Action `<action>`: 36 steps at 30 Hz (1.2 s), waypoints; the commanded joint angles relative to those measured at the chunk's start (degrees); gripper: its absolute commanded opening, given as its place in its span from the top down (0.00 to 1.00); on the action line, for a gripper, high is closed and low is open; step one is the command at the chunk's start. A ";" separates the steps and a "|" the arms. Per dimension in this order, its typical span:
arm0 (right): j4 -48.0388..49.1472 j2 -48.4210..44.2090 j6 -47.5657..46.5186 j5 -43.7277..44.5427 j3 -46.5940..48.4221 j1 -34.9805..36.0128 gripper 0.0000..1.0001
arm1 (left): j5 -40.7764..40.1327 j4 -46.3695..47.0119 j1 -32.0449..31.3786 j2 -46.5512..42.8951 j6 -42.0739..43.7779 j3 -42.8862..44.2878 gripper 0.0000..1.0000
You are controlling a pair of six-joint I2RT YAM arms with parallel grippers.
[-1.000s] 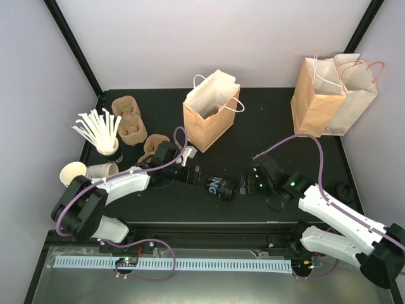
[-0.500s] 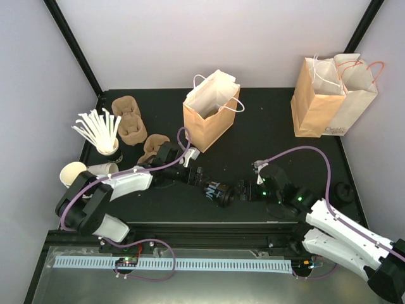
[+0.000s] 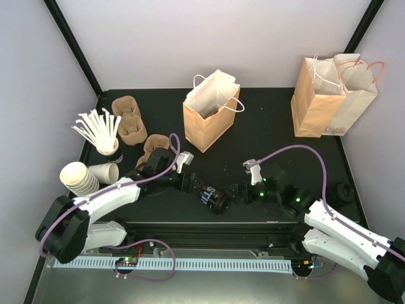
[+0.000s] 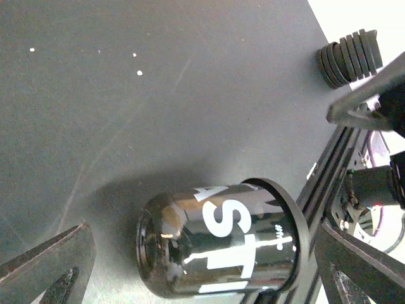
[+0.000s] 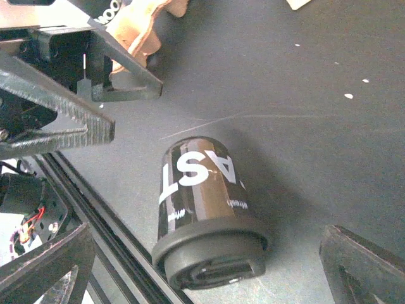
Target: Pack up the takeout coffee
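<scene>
The takeout coffee (image 3: 214,198) is a glossy black cup with white lettering and a black lid. It lies on its side on the black table, close to the near edge. My left gripper (image 3: 190,183) is just left of it and my right gripper (image 3: 237,192) just right of it, both open. In the left wrist view the coffee (image 4: 221,237) lies between the spread fingers (image 4: 54,263), base to the left. In the right wrist view its lid (image 5: 212,253) faces the camera, well apart from the fingers (image 5: 364,263).
An open brown paper bag (image 3: 212,117) stands behind the grippers, with two more bags (image 3: 332,95) at the back right. Pulp carriers (image 3: 130,120), a cup of white sticks (image 3: 98,130) and stacked white cups (image 3: 79,178) sit left. The table's rail (image 5: 95,209) runs beside the coffee.
The coffee has shifted left and toward the near edge. Both grippers followed it down-left, the right one closing in from the right. The left arm has swung, uncovering the stacked white cups.
</scene>
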 commanded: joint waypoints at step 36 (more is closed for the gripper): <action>0.24 19.72 -11.49 10.62 9.87 13.05 0.00 | -4.90 -6.05 -7.19 -14.91 -11.37 -9.78 0.03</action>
